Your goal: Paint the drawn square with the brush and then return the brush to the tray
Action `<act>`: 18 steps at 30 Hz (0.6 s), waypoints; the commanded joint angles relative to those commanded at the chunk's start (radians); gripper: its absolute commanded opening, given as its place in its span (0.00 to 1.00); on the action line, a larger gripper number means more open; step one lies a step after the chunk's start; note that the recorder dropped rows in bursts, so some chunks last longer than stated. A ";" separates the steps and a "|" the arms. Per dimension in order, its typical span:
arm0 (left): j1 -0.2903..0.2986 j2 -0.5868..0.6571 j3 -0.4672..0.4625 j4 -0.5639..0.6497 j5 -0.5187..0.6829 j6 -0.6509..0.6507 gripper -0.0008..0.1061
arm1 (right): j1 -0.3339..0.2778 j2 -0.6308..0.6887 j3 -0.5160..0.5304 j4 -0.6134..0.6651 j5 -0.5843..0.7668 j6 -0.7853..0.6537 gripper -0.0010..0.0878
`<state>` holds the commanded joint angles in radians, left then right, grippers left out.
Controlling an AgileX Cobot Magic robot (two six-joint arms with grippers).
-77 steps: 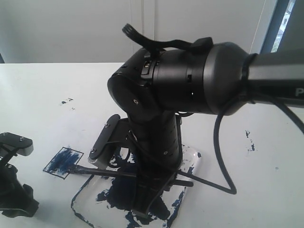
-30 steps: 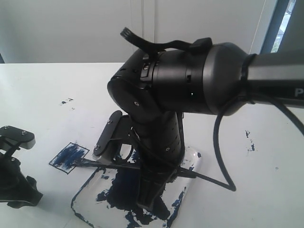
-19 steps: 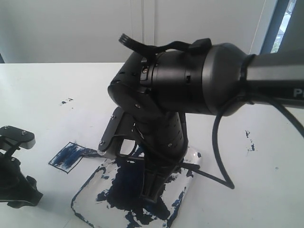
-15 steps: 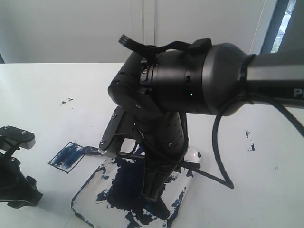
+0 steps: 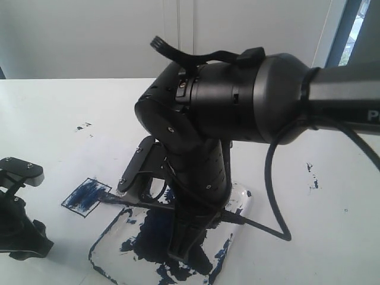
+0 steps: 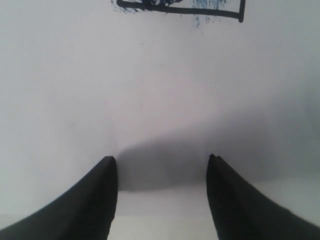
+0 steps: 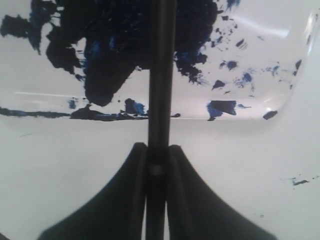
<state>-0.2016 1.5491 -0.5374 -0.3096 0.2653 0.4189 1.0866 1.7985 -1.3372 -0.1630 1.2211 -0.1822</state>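
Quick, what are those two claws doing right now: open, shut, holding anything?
Left gripper: open, holding nothing.
Right gripper: closed on the brush.

The white table (image 5: 53,113) I work over runs back to a plain, pale wall (image 5: 77,35) at twelve o'clock, split by a thin vertical seam (image 5: 178,27). At two o'clock a dark window frame (image 5: 338,35) slants in, with a narrow strip of bright, washed-out glass (image 5: 359,24) beside it. The daylight is soft and even, and the tabletop glows pale at nine o'clock.
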 joint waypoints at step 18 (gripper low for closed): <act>0.000 0.000 0.000 0.000 -0.013 0.002 0.56 | 0.000 -0.069 0.008 0.041 0.000 -0.007 0.01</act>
<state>-0.2016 1.5491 -0.5374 -0.3096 0.2522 0.4213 1.0866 1.7294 -1.3294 -0.1221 1.2211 -0.1892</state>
